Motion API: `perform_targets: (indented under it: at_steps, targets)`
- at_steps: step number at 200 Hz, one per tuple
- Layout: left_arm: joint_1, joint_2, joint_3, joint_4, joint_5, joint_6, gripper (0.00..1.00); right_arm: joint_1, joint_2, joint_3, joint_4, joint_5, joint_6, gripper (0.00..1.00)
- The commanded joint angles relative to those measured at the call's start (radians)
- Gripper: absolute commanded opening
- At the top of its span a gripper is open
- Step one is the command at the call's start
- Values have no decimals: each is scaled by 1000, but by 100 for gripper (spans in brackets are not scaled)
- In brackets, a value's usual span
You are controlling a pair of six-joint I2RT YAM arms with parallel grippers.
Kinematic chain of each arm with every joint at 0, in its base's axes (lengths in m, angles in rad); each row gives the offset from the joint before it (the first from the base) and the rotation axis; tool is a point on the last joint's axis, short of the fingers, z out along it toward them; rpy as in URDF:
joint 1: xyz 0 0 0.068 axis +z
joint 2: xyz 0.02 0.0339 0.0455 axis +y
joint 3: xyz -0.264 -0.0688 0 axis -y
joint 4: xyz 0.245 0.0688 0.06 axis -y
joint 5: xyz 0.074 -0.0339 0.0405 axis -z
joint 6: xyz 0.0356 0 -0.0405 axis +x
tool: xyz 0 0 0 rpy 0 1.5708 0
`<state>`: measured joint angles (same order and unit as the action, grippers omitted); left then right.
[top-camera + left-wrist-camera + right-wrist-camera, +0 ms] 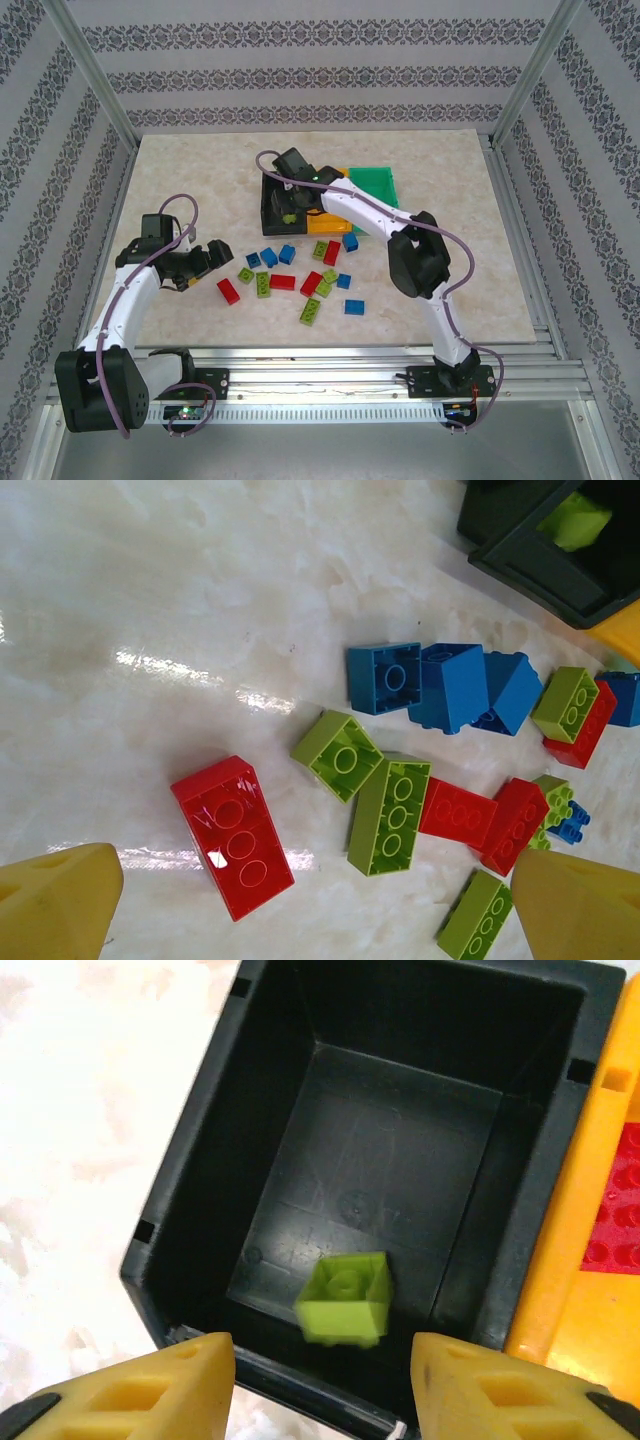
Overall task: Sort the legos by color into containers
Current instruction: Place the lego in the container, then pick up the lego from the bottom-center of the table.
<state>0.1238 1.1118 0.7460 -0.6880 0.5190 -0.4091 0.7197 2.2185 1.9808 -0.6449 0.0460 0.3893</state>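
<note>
The worktop (190, 170) is bare along its left, far and right edges. The containers, black bin (200, 1140), orange-yellow bin (575, 1230) and green bin (380, 183), sit in a row behind the middle, with loose legos (300, 275) scattered just in front. The right fingers (170, 1390) hang over the black bin, parted and gripping nothing, with a blurred lime brick (345, 1298) inside the bin below the gap. The left fingers (60, 900) are spread wide and empty at the scatter's left edge, above a red brick (235, 835).
</note>
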Motion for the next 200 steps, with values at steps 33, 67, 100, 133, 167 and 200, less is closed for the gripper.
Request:
perform_targets:
  at_steps: [33, 67, 100, 133, 167, 200]
  targets:
    - [-10, -14, 6, -5, -25, -4, 100, 26, -250, -330, 72, -36, 18, 51]
    - [-10, -18, 4, -4, -21, -4, 100, 36, -472, -667, 75, 11, 50, 51]
    - [-10, -22, 4, -7, -25, -4, 100, 69, -667, -930, 24, 23, 122, 53]
    - [-10, -24, 3, -5, -24, -4, 100, 129, -806, -1101, -18, 8, 236, 58]
    - [-10, -24, 3, -6, -25, -4, 100, 168, -826, -1175, 8, -16, 309, 67]
    - [-10, -19, 4, -7, -27, -2, 100, 172, -737, -1152, 11, -17, 303, 67]
